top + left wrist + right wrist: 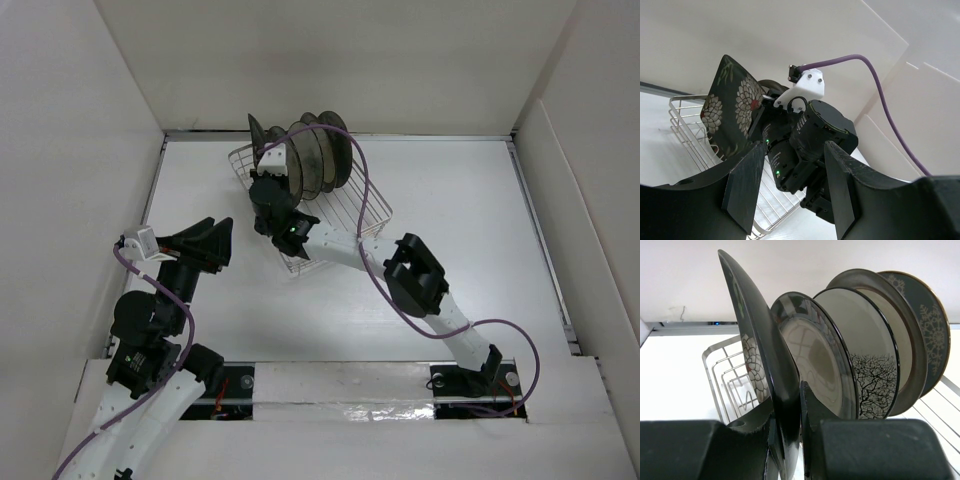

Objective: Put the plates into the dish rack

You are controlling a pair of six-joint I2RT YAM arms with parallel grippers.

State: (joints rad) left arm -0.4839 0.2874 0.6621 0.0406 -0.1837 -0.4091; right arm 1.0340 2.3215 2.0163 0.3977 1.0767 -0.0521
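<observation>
top view: the dish rack (375, 215) stands at the far middle of the worktop (460, 230). five plates (320, 155) stand on edge in it, in a row. the right hand (266, 172) is clenched on the black plate (257, 133) at the left end of that row. the left hand (205, 243) is released, holds nothing, and sits near and left, well apart from the rack.

left wrist view: the black plate (732, 105) stands a bit tilted over the rack's wires (685, 117). it cannot be told if its low edge sits in the rack yet.

right wrist view: the black plate (765, 355) is seen edge on, running up and away from the hand (792, 415). the next plate (815, 360) is just beside it on the right. on the left there are only bare wires (730, 375). so it looks like the plate should go straight down, or a bit left, so it does not bump the next one.
</observation>
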